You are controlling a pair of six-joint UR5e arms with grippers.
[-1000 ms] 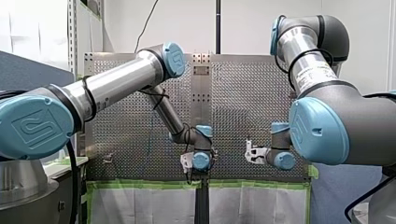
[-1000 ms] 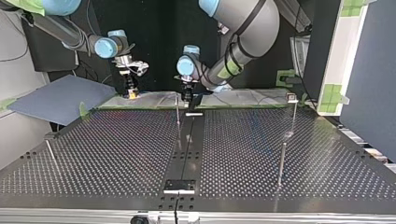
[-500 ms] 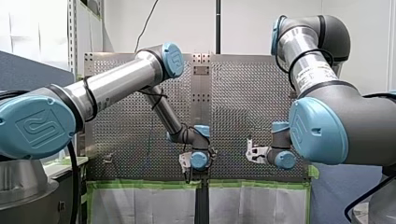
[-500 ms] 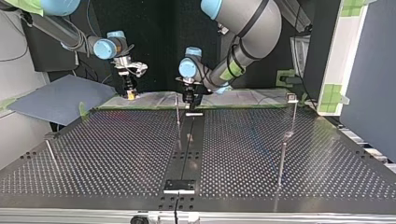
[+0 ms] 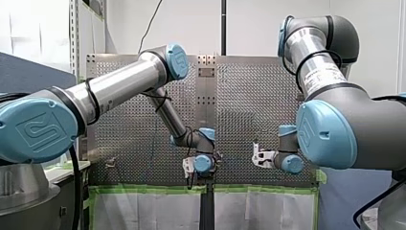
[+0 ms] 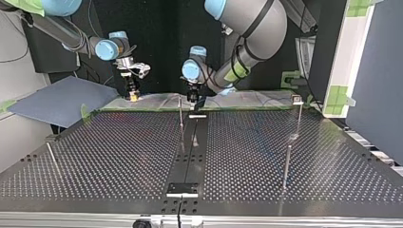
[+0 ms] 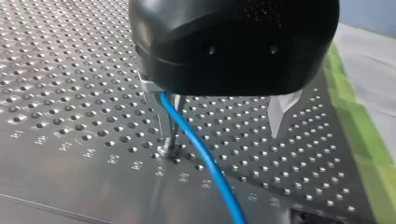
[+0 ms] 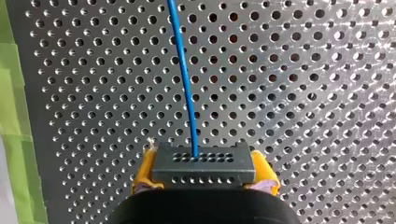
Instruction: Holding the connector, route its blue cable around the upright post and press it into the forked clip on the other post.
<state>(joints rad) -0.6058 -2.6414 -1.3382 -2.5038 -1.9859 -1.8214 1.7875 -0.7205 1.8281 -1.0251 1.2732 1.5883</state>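
Note:
In the right wrist view my right gripper (image 8: 204,173) is shut, its yellow pads on a dark grey connector (image 8: 204,164). A blue cable (image 8: 184,79) runs from the connector over the perforated plate. The left wrist view shows my left gripper (image 7: 223,131) open, metal fingers (image 7: 164,116) wide apart. The blue cable (image 7: 205,158) passes by one finger, close to a thin upright post (image 7: 170,142). In the top view my left gripper (image 6: 193,99) hangs beside that post (image 6: 180,113) and my right gripper (image 6: 133,94) is to its left. A post with a clip (image 6: 297,99) stands at the right.
Another bare post (image 6: 287,166) rises at the top view's right front, and a leaning rod (image 6: 51,156) at its left. A blue-grey sheet (image 6: 62,97) lies beyond the table's far-left corner. Green tape (image 5: 148,189) edges the table in the front view.
My left gripper's wrist has shifted slightly toward the front view's left and a little to the right in the top view. My right arm with the connector has stayed put.

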